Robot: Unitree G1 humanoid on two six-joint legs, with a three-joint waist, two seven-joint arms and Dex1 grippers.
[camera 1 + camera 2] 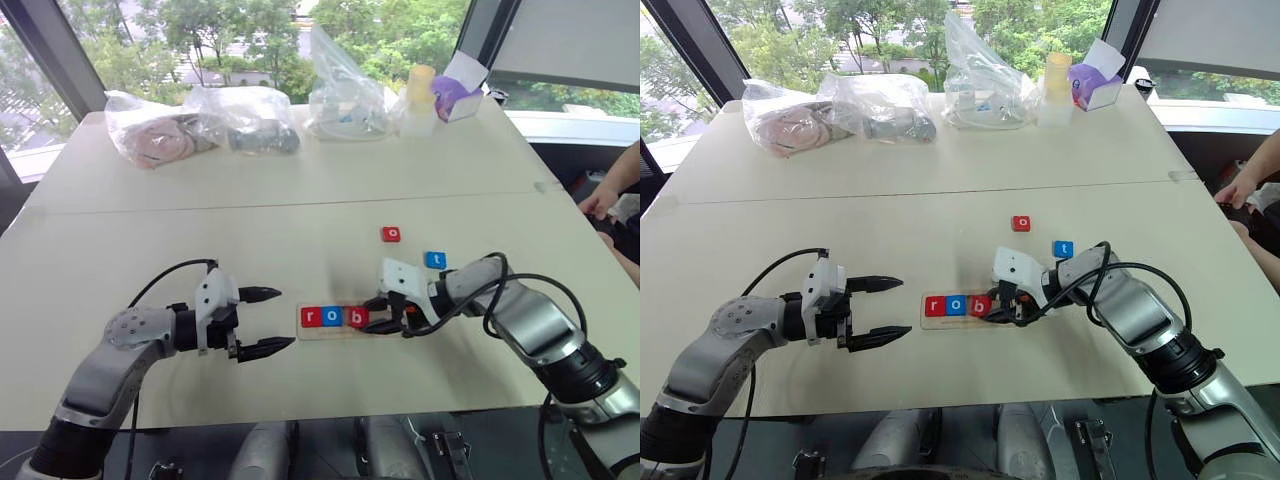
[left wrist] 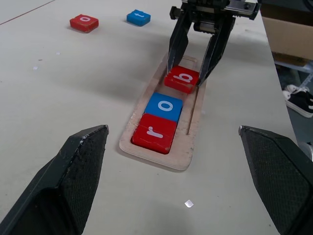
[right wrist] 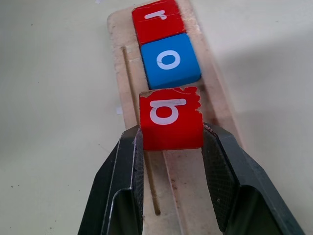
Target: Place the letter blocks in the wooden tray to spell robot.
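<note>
The wooden tray [image 1: 340, 330] lies mid-table, its right end hidden under the right gripper [image 3: 171, 142], which pinches the red b block [image 3: 170, 119] over it (whether seated, I can't tell). Left gripper [image 1: 262, 321] gapes empty beside r [image 2: 154, 131] and o [image 2: 165, 105]; red o [image 1: 391, 234] and blue t [image 1: 435, 260] lie loose.

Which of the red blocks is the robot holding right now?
The red b block, pinched by the right gripper over the wooden tray. The red r block sits in the tray; the red o block lies loose on the table.

pale wood tray [image 2: 188, 147], chipped glossy blocks [image 3: 171, 117]
</note>
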